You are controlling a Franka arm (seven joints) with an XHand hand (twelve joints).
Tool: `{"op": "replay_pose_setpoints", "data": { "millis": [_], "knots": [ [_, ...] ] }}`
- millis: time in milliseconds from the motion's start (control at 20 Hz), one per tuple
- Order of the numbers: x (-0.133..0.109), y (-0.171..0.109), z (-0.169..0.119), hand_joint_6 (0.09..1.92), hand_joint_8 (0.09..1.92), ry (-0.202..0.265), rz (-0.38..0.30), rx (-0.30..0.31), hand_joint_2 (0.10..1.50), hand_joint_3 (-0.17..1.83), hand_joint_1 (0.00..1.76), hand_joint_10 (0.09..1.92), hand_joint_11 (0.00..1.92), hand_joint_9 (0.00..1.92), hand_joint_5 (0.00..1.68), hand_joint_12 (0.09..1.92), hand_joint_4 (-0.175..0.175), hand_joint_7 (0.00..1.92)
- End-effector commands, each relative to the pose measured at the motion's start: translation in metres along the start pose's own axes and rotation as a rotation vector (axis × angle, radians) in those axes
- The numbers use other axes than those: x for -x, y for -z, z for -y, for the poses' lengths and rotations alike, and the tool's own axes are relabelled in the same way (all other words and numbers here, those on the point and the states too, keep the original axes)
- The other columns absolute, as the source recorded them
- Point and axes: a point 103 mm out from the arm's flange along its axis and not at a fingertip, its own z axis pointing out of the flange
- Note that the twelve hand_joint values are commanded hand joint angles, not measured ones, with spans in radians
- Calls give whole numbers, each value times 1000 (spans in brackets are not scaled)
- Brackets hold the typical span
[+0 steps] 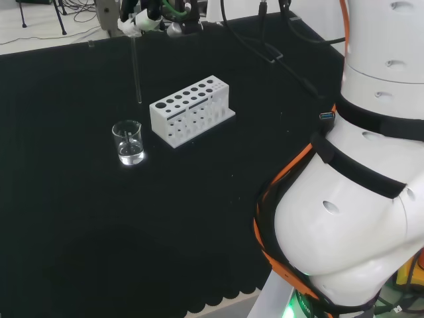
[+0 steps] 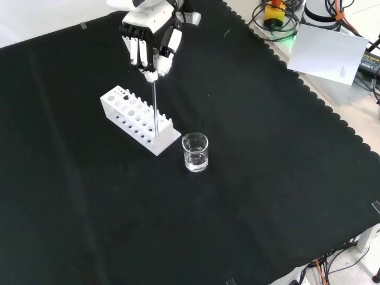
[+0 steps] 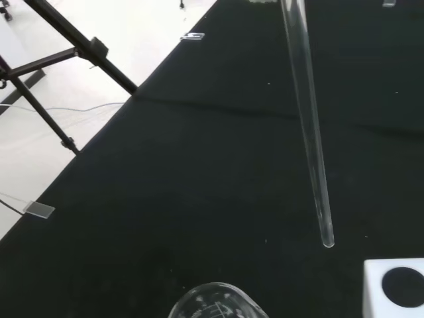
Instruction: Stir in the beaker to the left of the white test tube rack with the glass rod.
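Observation:
A small clear beaker with a little clear liquid stands on the black cloth, to the left of the white test tube rack in the head view. The hand hangs high above the rack's far side, its fingers curled round the top of a thin glass rod. The rod hangs straight down and its lower end is in the air, above the cloth. In the wrist view the rod ends short of the beaker's rim and beside a corner of the rack.
The arm's big white links stand at the right of the head view. Cables and a sheet of paper lie past the cloth's scalloped edge. A black stand's legs are on the floor beyond the bench.

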Motion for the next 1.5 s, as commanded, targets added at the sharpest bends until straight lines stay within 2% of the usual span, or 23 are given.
{"op": "replay_pose_setpoints", "data": {
  "millis": [50, 500, 1500],
  "knots": [
    [-9, -4, 4, 169, 1278, 28, -5, -13, 1149, -175, 1295, 1066, 1569, 1580, 1310, 944, -175, 1016],
    [-20, 9, 37, 161, 1278, 98, 11, -1, 1148, -175, 1295, 1066, 1569, 1581, 1314, 945, -175, 1017],
    [-39, 11, 57, 145, 1279, 160, 16, -16, 1148, -175, 1295, 1066, 1569, 1583, 1321, 948, -175, 1015]
  ]
}}
